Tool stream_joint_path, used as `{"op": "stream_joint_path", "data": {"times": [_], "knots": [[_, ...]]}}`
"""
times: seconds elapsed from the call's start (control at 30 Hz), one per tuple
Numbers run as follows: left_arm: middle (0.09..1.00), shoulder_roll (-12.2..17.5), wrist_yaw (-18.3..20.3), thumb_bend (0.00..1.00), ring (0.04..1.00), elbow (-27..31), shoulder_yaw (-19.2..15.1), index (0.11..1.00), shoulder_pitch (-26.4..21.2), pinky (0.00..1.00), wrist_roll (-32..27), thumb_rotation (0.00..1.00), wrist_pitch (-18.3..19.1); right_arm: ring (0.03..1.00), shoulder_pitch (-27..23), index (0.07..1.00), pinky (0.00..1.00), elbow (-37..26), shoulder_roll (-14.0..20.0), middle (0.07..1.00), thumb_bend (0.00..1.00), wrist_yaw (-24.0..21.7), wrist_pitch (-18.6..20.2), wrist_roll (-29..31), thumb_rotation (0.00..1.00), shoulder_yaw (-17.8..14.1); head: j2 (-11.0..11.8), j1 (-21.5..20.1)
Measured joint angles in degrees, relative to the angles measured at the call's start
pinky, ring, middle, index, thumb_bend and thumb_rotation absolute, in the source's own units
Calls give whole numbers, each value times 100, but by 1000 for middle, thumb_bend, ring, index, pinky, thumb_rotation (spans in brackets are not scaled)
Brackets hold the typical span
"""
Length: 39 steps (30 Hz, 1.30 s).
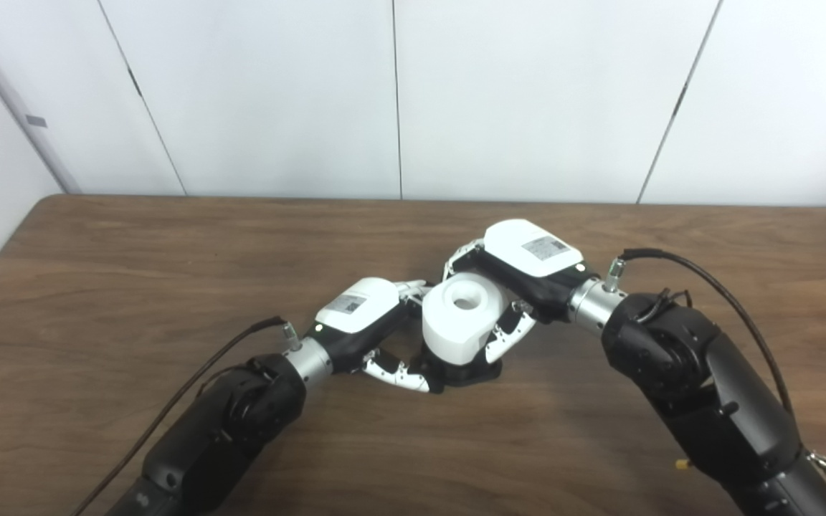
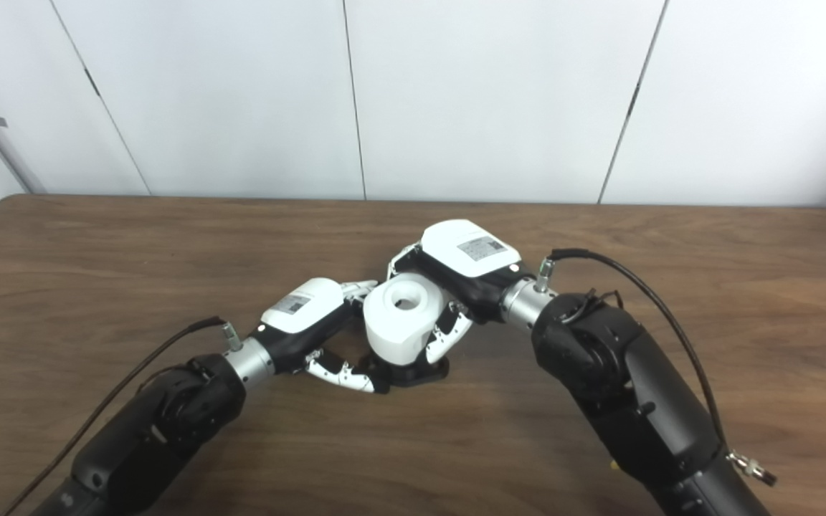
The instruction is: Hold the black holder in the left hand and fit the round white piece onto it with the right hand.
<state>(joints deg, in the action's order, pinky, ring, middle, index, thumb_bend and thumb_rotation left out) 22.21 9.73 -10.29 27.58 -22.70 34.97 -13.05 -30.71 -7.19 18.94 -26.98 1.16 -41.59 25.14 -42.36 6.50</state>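
Observation:
The round white piece (image 1: 462, 315) is a thick cylinder with a hole in its top, standing upright at the table's middle. Under it the black holder (image 1: 467, 374) shows only as a dark base resting on the wood. My right hand (image 1: 520, 269) wraps the white piece from the far right side, fingers and thumb shut on it. My left hand (image 1: 370, 322) comes in from the left, its thumb and fingers closed low around the holder's base. The white piece sits on top of the holder; how deep it is seated is hidden.
The brown wooden table (image 1: 133, 272) stretches wide on both sides of the hands. White wall panels (image 1: 399, 93) stand behind its far edge. A black cable (image 2: 642, 294) loops above my right forearm.

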Motion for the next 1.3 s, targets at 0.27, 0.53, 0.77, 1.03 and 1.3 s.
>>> {"op": "stream_joint_path", "data": {"times": [0.27,0.53,0.77,1.03,1.3], "knots": [[891,-3,0,523,927,1,2,484,-1,883,14,59,3,776,-47,480,762,156,-2,707,526,129,-55,-5,148,48,9,18],[896,-5,0,522,935,1,2,485,1,889,13,60,9,746,-98,480,730,214,-3,702,526,250,-70,-60,148,144,-9,26],[889,-5,-3,523,924,0,2,485,0,875,13,60,9,741,-144,480,747,214,39,699,526,270,-128,-80,146,234,0,35],[890,-10,-7,523,922,-3,1,485,-3,883,13,58,6,738,-164,480,773,128,171,699,526,258,-196,-61,147,364,-9,35],[894,-10,4,523,929,-35,-7,485,-10,907,1,57,-37,742,-149,480,784,52,281,703,526,242,-274,20,147,395,-9,44]]}}
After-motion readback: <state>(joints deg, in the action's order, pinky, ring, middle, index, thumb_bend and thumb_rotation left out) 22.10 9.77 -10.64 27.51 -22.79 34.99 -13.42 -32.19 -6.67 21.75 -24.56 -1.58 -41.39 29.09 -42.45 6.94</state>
